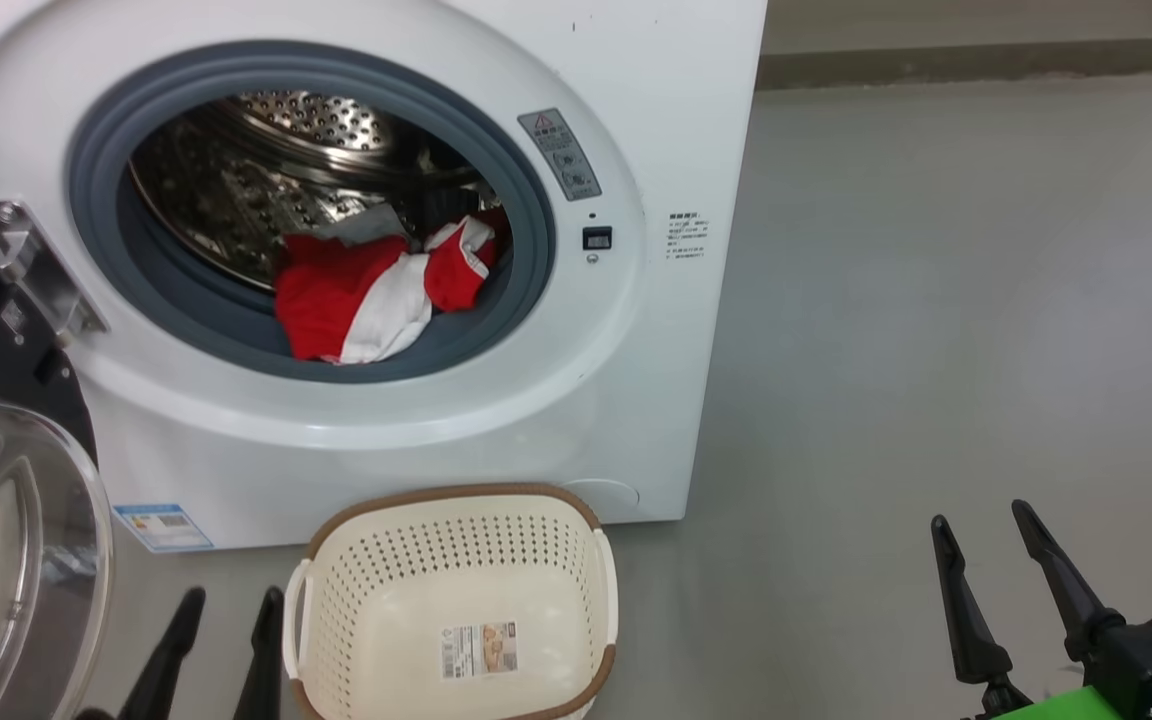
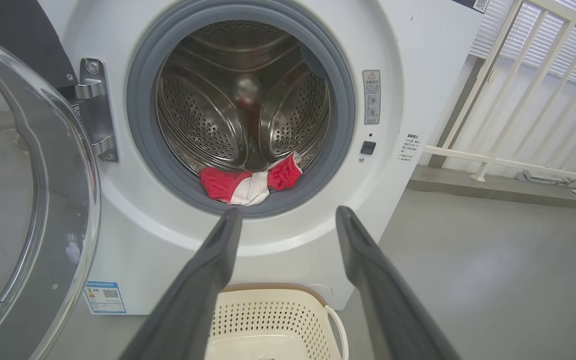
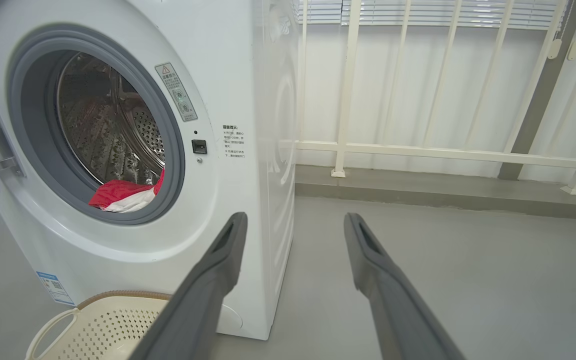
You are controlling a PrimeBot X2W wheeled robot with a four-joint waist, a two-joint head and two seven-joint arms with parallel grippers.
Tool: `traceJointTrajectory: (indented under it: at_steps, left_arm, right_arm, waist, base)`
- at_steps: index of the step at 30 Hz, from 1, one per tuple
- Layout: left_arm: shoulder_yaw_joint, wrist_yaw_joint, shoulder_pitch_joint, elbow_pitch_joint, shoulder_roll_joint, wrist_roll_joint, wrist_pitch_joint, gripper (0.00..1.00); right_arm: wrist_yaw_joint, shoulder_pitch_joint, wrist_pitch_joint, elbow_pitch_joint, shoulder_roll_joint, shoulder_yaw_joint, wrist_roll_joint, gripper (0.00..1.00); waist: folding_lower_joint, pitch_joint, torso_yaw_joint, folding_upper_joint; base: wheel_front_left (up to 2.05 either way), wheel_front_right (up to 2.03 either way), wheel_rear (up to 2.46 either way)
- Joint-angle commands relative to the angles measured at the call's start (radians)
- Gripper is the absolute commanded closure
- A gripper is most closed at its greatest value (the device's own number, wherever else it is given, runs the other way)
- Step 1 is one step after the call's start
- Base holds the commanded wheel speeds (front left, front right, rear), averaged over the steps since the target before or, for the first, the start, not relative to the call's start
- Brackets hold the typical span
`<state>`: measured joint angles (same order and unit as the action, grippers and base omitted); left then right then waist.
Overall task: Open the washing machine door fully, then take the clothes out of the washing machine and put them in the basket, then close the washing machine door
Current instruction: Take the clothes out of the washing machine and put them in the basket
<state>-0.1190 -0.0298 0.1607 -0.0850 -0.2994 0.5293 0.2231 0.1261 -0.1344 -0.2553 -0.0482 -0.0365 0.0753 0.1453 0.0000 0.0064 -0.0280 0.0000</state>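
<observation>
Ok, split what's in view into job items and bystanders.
Job: washing machine door, clothes, washing machine, basket.
Just there: white railing, window blinds, grey floor.

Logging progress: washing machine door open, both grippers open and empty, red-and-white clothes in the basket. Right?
Not quite: the head view shows the clothes inside the washing machine drum, not in the basket. The rest holds.
</observation>
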Motion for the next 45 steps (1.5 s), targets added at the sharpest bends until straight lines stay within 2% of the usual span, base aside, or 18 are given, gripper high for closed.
traceJointTrajectory:
  at_steps: [1, 11, 19, 25, 36, 45]
  left_arm:
    - [0.036, -0.008, -0.062, -0.019, -0.01, 0.006, 0.007, 0.0]
    - [0.017, -0.029, -0.257, 0.04, 0.002, -0.014, -0.016, 0.0]
    - [0.015, -0.049, -0.466, 0.154, 0.043, -0.011, -0.01, 0.0]
    - [0.012, -0.026, -0.657, 0.289, 0.04, -0.018, 0.002, 0.0]
    - [0.009, 0.016, -0.945, 0.494, 0.035, -0.005, -0.002, 0.0]
    - [-0.013, 0.03, -1.152, 0.674, 0.017, -0.017, -0.042, 0.0]
  right_arm:
    - [0.005, 0.047, -0.006, 0.027, -0.014, -0.029, -0.008, 0.0]
    - [0.005, 0.113, -0.006, 0.055, -0.014, -0.049, -0.013, 0.0]
    - [0.005, 0.181, -0.006, 0.078, -0.014, -0.062, -0.002, 0.0]
    - [0.005, 0.252, -0.006, 0.091, -0.014, -0.092, 0.004, 0.0]
    - [0.005, 0.308, -0.006, 0.109, -0.014, -0.081, -0.007, 0.0]
    - [0.005, 0.353, -0.006, 0.1, -0.014, -0.081, -0.012, 0.0]
  waist:
    - [0.0, 0.013, 0.001, 0.0]
    - [0.0, 0.132, 0.015, 0.0]
    - [0.0, 0.252, 0.024, 0.0]
    - [0.0, 0.36, 0.015, 0.0]
    - [0.0, 0.52, 0.001, 0.0]
    - [0.0, 0.594, -0.019, 0.0]
  base:
    - [0.0, 0.0, 0.0]
    - [0.0, 0.0, 0.0]
    - [0.0, 0.0, 0.0]
    - [0.0, 0.0, 0.0]
    - [0.0, 0.0, 0.0]
    - [0.0, 0.0, 0.0]
